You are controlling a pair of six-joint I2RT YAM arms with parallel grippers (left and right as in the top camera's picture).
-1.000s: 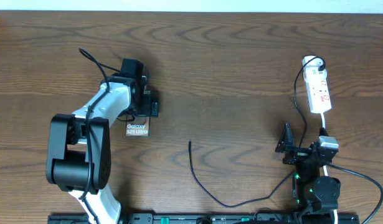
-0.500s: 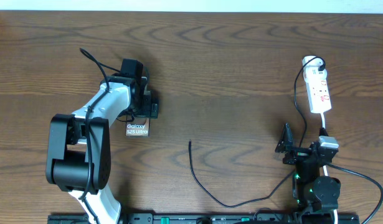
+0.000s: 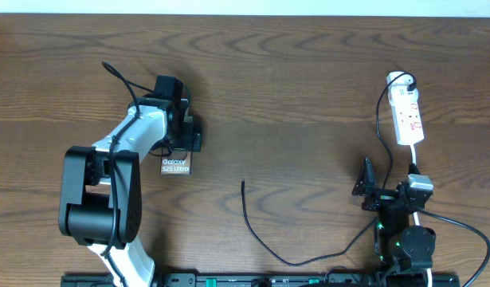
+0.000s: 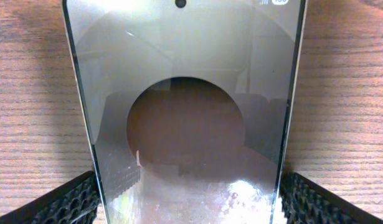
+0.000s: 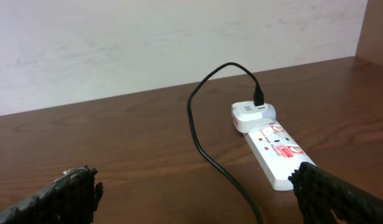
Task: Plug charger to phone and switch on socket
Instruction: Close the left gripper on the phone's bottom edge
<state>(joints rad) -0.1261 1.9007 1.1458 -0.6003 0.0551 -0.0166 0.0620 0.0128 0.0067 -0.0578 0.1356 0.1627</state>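
Observation:
The phone lies flat on the wooden table, its "Galaxy S25 Ultra" lettering showing below my left gripper. In the left wrist view the phone fills the space between both fingers, which are closing on its two long edges. The charger cable lies loose, its connector tip free on the table right of the phone. The cable runs to a white adapter plugged into the socket strip, which lies at the far right. My right gripper is open and empty, below the strip.
The strip's white cord runs down past the right arm's base. The wall rises behind the table's far edge. Bare wood lies between the phone and the strip.

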